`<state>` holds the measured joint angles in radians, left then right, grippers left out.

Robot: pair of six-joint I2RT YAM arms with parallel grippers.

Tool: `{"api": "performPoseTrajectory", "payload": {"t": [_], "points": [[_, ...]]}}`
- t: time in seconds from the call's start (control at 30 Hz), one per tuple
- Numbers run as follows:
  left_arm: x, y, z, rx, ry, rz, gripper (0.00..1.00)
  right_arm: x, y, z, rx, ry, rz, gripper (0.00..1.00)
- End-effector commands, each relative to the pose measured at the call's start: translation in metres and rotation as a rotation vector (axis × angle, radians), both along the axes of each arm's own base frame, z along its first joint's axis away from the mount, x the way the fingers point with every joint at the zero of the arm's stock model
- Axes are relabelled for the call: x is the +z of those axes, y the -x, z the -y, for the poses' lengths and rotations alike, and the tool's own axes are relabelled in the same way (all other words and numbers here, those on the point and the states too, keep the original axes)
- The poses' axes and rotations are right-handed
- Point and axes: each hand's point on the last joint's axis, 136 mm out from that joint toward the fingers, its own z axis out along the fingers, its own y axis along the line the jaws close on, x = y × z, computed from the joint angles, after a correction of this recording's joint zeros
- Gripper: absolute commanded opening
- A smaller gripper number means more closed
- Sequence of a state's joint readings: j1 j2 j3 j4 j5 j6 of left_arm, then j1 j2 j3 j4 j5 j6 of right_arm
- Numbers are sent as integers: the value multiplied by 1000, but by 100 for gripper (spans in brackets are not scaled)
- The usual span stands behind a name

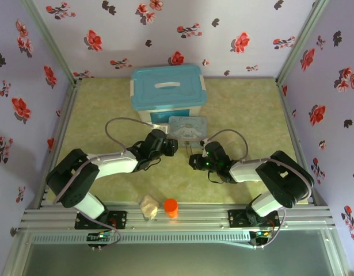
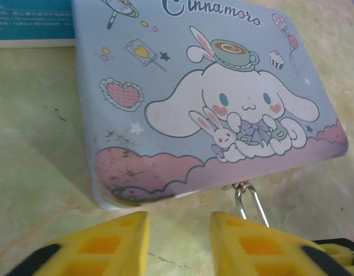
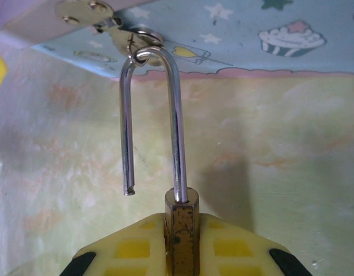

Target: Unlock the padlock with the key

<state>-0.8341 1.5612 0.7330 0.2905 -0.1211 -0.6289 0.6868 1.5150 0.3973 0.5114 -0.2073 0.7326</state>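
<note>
At tin (image 2: 211, 86) hasp (image 3: 84, 10): right gripper (image 3: 182, 250) clamps padlock (image 3: 181, 221), shackle (image 3: 175, 115) apparently sprung but hooked; left gripper (image 2: 179, 241) agape; tug could drag tin.

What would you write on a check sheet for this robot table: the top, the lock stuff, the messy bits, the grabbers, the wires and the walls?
Surface: green-yellow marbled table, no spills seen.
Job's things: the padlock hangs from the clasp ring of the cartoon tin. One shackle leg is out of the body, so it is open. The key is hidden or too small to tell.
Clutter: blue-lidded box behind the tin; beige lump and orange cylinder at the near edge.
Grippers: right gripper shut on the padlock body; left gripper open, holding nothing, facing the tin.
Cables: a grey cable loops over each arm.
Surroundings: lilac walls with red flowers.
</note>
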Motion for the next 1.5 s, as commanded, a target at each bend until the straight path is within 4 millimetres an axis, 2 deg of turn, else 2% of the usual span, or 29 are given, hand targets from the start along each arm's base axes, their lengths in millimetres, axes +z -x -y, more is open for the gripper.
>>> {"api": "performPoseTrajectory", "payload": {"t": [0.0,0.13,0.3,0.37,0.47,0.67,0.87,1.0,1.2,1.33,1.47], "points": [[36,-13,1,9,-38,91,39,-1,-14,17,-135,27,6,6],[46,-30,12,-42,-144,148,45,-1,-11,24,-217,28,12,5],[38,-47,51,-196,-247,185,47,-6,-7,23,-263,103,18,5],[29,-47,65,-260,-281,192,45,-6,-8,24,-322,93,12,5],[6,-46,72,-298,-341,162,43,-6,-8,15,-371,82,26,5],[-20,-40,63,-311,-392,130,43,-7,-17,3,-491,68,51,4],[-45,-29,56,-336,-409,101,43,4,-34,-4,-613,-23,104,0],[-60,-15,58,-392,-377,75,43,15,-51,-17,-657,-76,141,0],[-63,-1,58,-411,-218,47,42,19,-71,-36,-689,-183,200,0],[-72,3,56,-427,-233,25,42,26,-82,-44,-705,-271,246,0],[-76,4,56,-432,-235,15,42,28,-86,-46,-703,-243,260,0]]}}
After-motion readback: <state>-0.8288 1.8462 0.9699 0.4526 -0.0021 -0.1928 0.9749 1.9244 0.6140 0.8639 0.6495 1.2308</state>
